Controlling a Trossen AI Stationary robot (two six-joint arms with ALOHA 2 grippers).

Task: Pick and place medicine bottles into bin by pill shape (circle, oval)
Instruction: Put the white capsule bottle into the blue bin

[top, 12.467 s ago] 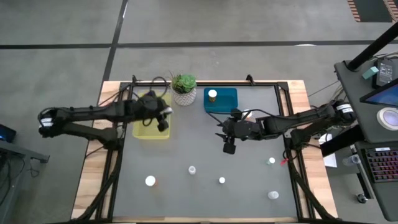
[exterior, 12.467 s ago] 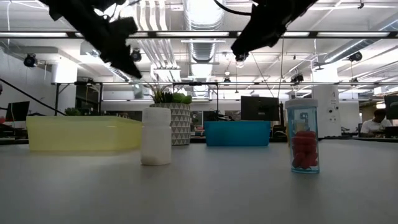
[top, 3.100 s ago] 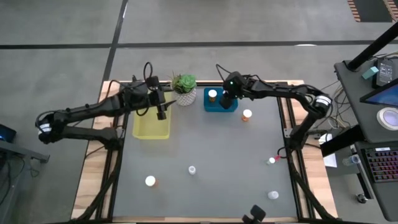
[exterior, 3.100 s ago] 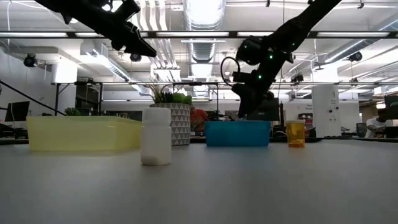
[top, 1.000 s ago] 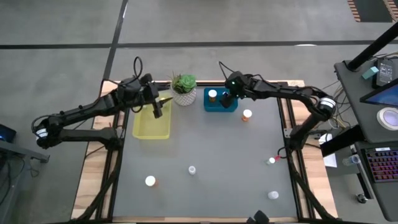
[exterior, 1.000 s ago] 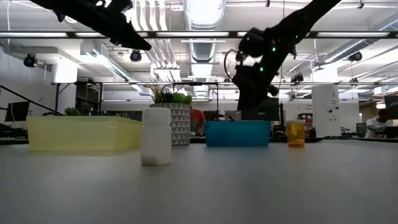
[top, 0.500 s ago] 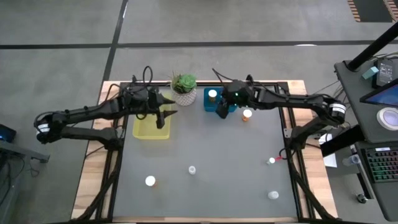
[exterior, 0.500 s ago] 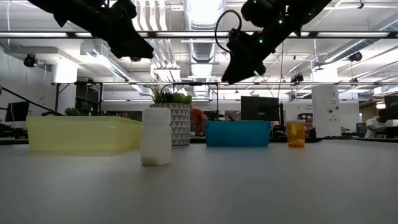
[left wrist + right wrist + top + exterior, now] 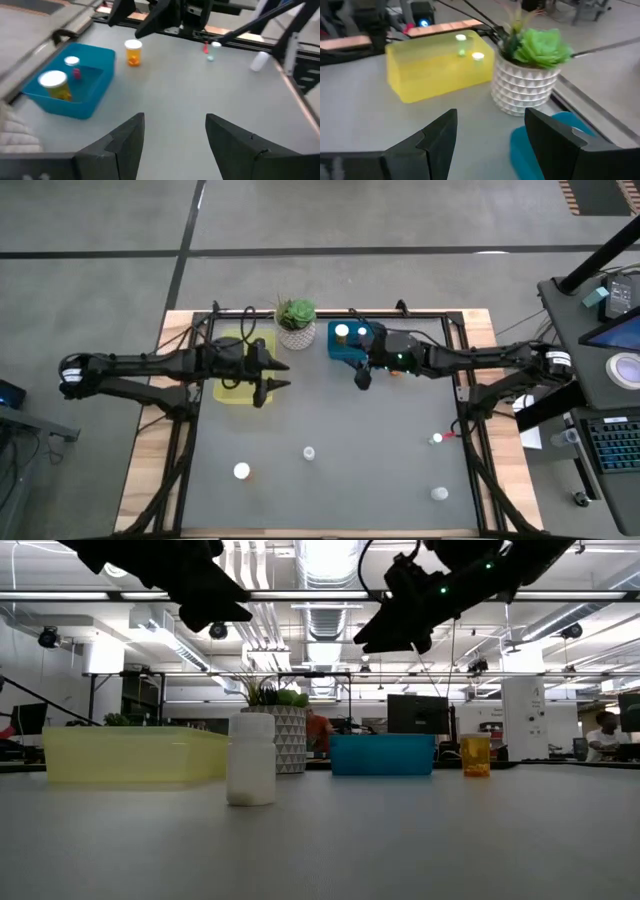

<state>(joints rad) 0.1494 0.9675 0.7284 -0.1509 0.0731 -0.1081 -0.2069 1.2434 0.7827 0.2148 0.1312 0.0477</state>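
Two medicine bottles, their white caps [image 9: 342, 332] showing, stand in the blue bin [image 9: 92, 95]: an amber one [image 9: 54, 84] and a smaller one [image 9: 73, 62]. An orange bottle [image 9: 133, 51] stands on the table beside that bin. More bottles stand near the table's near edge [image 9: 242, 471] [image 9: 309, 452] and at its right [image 9: 437, 439] [image 9: 439, 494]. My left gripper [image 9: 280, 376] hangs open over the yellow bin's [image 9: 235, 392] right near corner. My right gripper [image 9: 362, 380] hangs open just on the near side of the blue bin. Both are empty.
A green plant in a white pot [image 9: 296, 323] stands between the two bins at the far edge. In the low view a white bottle [image 9: 250, 772] stands in front of the yellow bin [image 9: 130, 755]. The middle of the grey table [image 9: 330, 415] is bare.
My right gripper has drawn back from above the blue bin toward the table's near edge and tipped up from pointing down to nearly level; a second white cap now shows in the bin. My left gripper has swung over the yellow bin toward the table's near right and rolled.
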